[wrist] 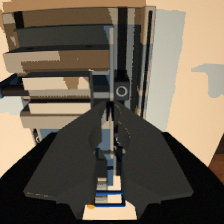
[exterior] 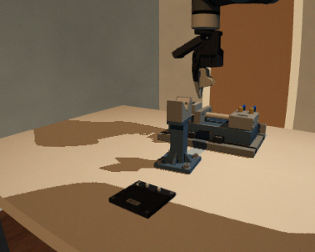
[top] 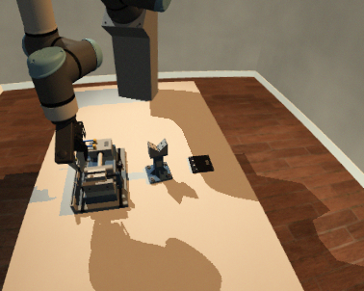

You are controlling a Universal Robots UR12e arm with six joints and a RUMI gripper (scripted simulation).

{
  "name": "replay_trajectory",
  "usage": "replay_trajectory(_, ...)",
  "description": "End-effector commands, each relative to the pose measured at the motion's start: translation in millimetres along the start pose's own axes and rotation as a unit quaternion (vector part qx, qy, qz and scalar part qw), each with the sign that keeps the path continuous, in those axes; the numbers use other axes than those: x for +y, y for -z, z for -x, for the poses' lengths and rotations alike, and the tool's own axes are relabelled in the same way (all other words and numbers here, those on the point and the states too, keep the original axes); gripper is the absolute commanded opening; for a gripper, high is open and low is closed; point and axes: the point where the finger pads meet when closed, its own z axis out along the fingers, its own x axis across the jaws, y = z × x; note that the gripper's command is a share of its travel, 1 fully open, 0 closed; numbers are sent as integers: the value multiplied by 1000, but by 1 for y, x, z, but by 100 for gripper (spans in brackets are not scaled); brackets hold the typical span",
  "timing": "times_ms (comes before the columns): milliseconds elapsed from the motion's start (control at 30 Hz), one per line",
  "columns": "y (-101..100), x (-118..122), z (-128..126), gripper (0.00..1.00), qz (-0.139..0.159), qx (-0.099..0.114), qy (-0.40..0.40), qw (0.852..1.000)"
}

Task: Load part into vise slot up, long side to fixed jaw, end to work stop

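Observation:
The infeed plate (top: 200, 164) (exterior: 142, 199) bears no block. In the wrist view a pale block (wrist: 47, 86), apparently the part, lies between the fixed jaw (wrist: 55, 62) and the moving jaw (wrist: 60, 107) of the open vise (top: 121, 192) (exterior: 239, 149). A thin dark line shows on both sides of it; its right end is near the small stop assembly. Whether it touches jaw or stop, and whether its slot faces up, I cannot tell. My gripper (exterior: 200, 97) (wrist: 110, 102) is shut and empty, above the vise's side just past that end.
The V-block (top: 157, 147) (exterior: 178, 111) stands empty on its blue post between the vise and the infeed plate. The air cylinder (top: 102, 144) (exterior: 243, 120) with its blue and brass fittings is at the vise's back end, close to the gripper.

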Motion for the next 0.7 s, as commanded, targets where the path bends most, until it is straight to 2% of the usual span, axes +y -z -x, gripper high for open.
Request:
replay_trajectory(0, 9, 0, 0, 0, 0, 0, 0, 1000)
replay_trajectory(400, 38, 0, 0, 0, 0, 0, 0, 1000)
replay_trajectory(667, 46, 0, 0, 0, 0, 0, 0, 1000)
